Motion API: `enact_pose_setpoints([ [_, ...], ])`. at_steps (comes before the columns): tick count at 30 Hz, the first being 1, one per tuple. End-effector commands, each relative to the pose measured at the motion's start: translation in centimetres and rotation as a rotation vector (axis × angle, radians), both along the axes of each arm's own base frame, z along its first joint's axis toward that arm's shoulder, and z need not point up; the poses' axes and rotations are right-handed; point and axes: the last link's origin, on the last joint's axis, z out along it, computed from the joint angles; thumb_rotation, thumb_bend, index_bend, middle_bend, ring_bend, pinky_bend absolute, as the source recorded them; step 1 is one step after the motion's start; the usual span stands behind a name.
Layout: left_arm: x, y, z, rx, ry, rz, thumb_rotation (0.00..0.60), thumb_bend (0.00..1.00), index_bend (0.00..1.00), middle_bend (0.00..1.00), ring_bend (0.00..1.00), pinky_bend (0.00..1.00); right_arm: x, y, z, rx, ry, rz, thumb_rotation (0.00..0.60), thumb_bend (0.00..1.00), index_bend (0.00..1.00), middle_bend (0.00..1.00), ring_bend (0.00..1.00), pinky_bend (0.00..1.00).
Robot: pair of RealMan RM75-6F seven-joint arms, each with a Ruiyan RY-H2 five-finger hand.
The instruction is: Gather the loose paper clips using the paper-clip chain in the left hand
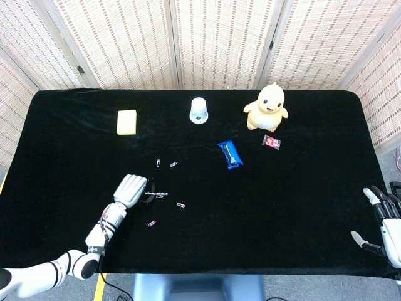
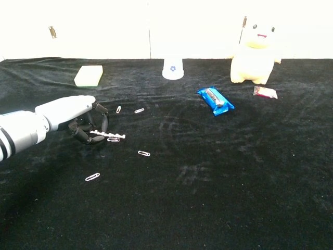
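My left hand [image 1: 130, 189] [image 2: 78, 116] hangs low over the black table's left front and pinches one end of a short silver paper-clip chain [image 2: 107, 135] [image 1: 156, 195]. The chain points right and lies over a loose clip [image 2: 114, 139]. Other loose clips lie around: one [image 2: 143, 153] [image 1: 180, 205] to the right, one [image 2: 92, 177] [image 1: 151, 222] nearer the front, and two [image 2: 119, 109] [image 2: 139, 110] farther back, also seen from the head as clips [image 1: 158, 163] [image 1: 173, 164]. My right hand [image 1: 383, 222] shows only in the head view, at the table's right front corner, fingers apart and holding nothing.
A yellow sponge [image 1: 126, 121] sits at back left, a white cup [image 1: 199, 110] at back centre and a yellow duck toy [image 1: 267, 107] at back right. A blue snack bar [image 1: 230, 153] and a small red packet [image 1: 271, 142] lie right of centre.
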Motion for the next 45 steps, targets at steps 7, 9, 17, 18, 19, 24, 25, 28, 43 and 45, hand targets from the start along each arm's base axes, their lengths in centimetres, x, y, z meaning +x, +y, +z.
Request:
enact_pose_setpoints([
  [7, 1.9, -2.8, 0.3, -0.004, -0.023, -0.037, 0.6, 0.42, 0.75, 1.0, 1.0, 1.0, 0.1, 0.6, 0.7, -0.025, -0.017, 0.023, 0.6, 0.24, 0.02, 0.06, 0.09, 0.0],
  [9, 2.3, -3.3, 0.0, -0.014, -0.018, -0.045, 0.6, 0.42, 0.75, 1.0, 1.0, 1.0, 0.2, 0.9, 0.8, -0.03, -0.019, 0.031, 0.6, 0.24, 0.02, 0.06, 0.09, 0.0],
  [17, 2.7, -3.6, -1.3, -0.032, 0.013, -0.043, 0.6, 0.43, 0.75, 1.0, 1.0, 1.0, 0.4, 1.8, 1.3, -0.027, -0.04, 0.066, 0.6, 0.23, 0.02, 0.06, 0.09, 0.0],
  [18, 2.7, -3.6, -1.3, -0.032, 0.016, -0.041, 0.6, 0.43, 0.75, 1.0, 1.0, 1.0, 0.4, 2.0, 1.4, -0.022, -0.049, 0.073, 0.6, 0.24, 0.02, 0.06, 0.09, 0.0],
  [19, 2.7, -3.5, -1.2, -0.031, 0.018, -0.04, 0.6, 0.43, 0.75, 1.0, 1.0, 1.0, 0.5, 2.2, 1.5, -0.018, -0.059, 0.08, 0.6, 0.24, 0.02, 0.06, 0.09, 0.0],
  [24, 2.8, -3.1, -1.3, -0.037, 0.005, -0.038, 0.6, 0.43, 0.75, 1.0, 1.0, 1.0, 0.7, 3.4, 2.2, -0.025, -0.089, 0.13, 0.6, 0.24, 0.02, 0.06, 0.09, 0.0],
  [25, 2.9, -3.1, -1.5, -0.043, 0.004, -0.039, 0.6, 0.43, 0.75, 1.0, 1.0, 1.0, 0.8, 3.6, 2.3, -0.025, -0.093, 0.139, 0.6, 0.24, 0.02, 0.06, 0.09, 0.0],
  [28, 2.9, -3.0, -1.9, -0.061, 0.006, -0.041, 0.6, 0.43, 0.75, 1.0, 1.0, 1.0, 0.9, 4.0, 2.5, -0.029, -0.102, 0.159, 0.6, 0.24, 0.02, 0.06, 0.09, 0.0],
  [43, 3.7, -1.6, -3.3, -0.074, 0.01, -0.045, 0.6, 0.43, 0.75, 1.0, 1.0, 1.0, 0.6, 5.0, 3.1, -0.034, -0.132, 0.183, 0.6, 0.24, 0.02, 0.07, 0.09, 0.0],
  [45, 3.7, -1.7, -3.0, -0.07, 0.011, -0.048, 0.6, 0.43, 0.75, 1.0, 1.0, 1.0, 0.5, 5.0, 3.1, -0.032, -0.131, 0.18, 0.6, 0.24, 0.02, 0.07, 0.09, 0.0],
])
